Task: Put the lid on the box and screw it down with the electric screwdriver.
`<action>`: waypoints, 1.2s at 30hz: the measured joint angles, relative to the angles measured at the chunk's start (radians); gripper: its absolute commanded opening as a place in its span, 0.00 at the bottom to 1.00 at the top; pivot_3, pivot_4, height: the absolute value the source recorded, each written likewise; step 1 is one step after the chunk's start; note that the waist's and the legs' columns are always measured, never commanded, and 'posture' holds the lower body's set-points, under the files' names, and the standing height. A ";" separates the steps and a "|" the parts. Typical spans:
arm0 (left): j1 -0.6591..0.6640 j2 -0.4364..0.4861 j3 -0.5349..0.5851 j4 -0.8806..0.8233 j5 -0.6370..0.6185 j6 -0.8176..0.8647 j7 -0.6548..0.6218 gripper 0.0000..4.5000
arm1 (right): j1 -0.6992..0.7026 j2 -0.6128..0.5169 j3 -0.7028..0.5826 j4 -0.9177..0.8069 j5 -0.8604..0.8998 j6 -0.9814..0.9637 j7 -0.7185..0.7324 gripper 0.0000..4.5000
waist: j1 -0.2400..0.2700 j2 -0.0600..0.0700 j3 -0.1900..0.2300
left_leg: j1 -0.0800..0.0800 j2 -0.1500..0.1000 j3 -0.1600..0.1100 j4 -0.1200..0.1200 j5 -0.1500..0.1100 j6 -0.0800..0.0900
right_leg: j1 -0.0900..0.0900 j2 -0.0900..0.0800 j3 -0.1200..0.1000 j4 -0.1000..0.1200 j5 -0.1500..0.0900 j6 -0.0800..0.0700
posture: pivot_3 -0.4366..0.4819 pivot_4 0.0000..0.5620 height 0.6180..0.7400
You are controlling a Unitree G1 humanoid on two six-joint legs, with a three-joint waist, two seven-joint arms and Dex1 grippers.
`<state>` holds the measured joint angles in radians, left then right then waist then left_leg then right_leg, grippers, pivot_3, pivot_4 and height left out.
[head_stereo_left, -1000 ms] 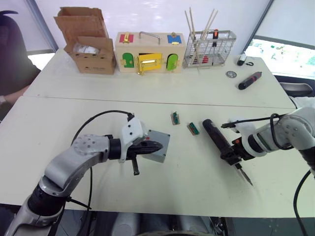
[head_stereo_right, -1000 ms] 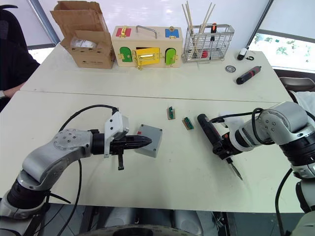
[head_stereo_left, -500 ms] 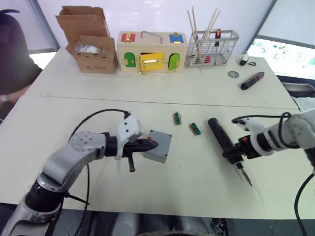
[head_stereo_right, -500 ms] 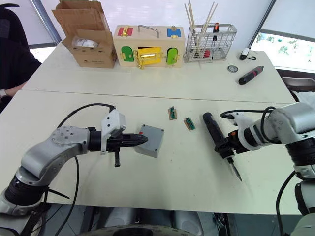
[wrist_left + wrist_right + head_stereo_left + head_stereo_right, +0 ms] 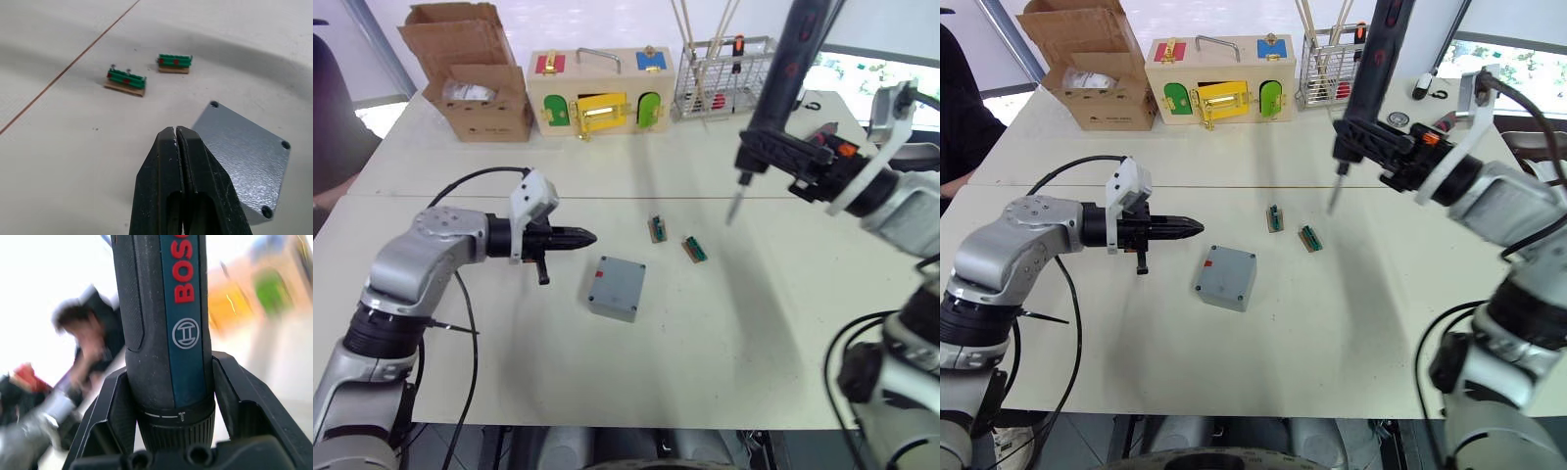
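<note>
The grey box (image 5: 617, 287) sits on the near table with a small red mark on its top. The lid (image 5: 244, 156) covers it, flat, with screw holes at its corners. My left gripper (image 5: 590, 236) is shut and empty, hovering to the left of the box and a little beyond it, without touching. My right gripper (image 5: 769, 154) is shut on the electric screwdriver (image 5: 783, 69), raised well above the table to the right of the box. The tool stands nearly upright with its thin bit (image 5: 734, 204) pointing down. In the right wrist view its black and blue body (image 5: 166, 308) sits between the fingers.
Two small green terminal blocks (image 5: 658, 229) (image 5: 695, 250) lie just beyond the box. The far table carries a cardboard carton (image 5: 470, 73), a wooden latch box (image 5: 597, 90) and a wire basket (image 5: 724, 73). A person (image 5: 955, 108) sits at the far left.
My right gripper has lifted the electric screwdriver off the table and swung it upright, bit down. My left gripper has drawn back leftward from the box. The camera view has shifted.
</note>
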<state>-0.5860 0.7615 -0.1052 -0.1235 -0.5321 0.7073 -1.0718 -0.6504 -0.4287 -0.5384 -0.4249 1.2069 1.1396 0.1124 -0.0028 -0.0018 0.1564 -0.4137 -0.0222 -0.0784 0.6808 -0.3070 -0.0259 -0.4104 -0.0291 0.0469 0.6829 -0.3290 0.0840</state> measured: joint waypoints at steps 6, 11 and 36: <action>-0.046 0.005 -0.008 0.043 0.021 -0.002 -0.057 0.00 | 0.155 0.111 0.391 -0.236 -0.428 -0.393 0.027 0.42 | -0.018 0.001 0.000 | 0.000 -0.001 0.000 0.000 0.004 -0.007 | -0.001 0.000 0.000 0.001 0.000 0.000 | 0.48 0.27 1.00; -0.036 -0.024 -0.025 -0.015 0.020 0.004 -0.056 0.00 | 0.320 0.113 0.611 -0.246 -0.702 -0.638 0.104 0.42 | -0.014 0.001 0.000 | 0.000 -0.002 0.000 0.000 0.005 -0.008 | 0.000 -0.001 0.000 0.001 0.000 0.000 | 0.48 0.27 1.00; 0.083 -0.015 -0.152 -0.087 0.155 -0.129 -0.087 0.00 | 0.469 0.180 0.746 -0.123 -0.876 -0.800 0.235 0.42 | -0.012 0.001 0.000 | 0.005 -0.002 -0.001 0.000 0.006 -0.011 | 0.003 0.000 0.001 0.002 0.000 0.000 | 0.48 0.27 1.00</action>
<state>-0.5027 0.7466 -0.2574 -0.2103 -0.3774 0.5787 -1.1588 -0.1818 -0.2484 0.2079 -0.5476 0.3306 0.3393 0.3477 -0.0151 -0.0011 0.1568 -0.4091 -0.0238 -0.0795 0.6809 -0.3009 -0.0366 -0.4079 -0.0291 0.0477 0.6847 -0.3292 0.0840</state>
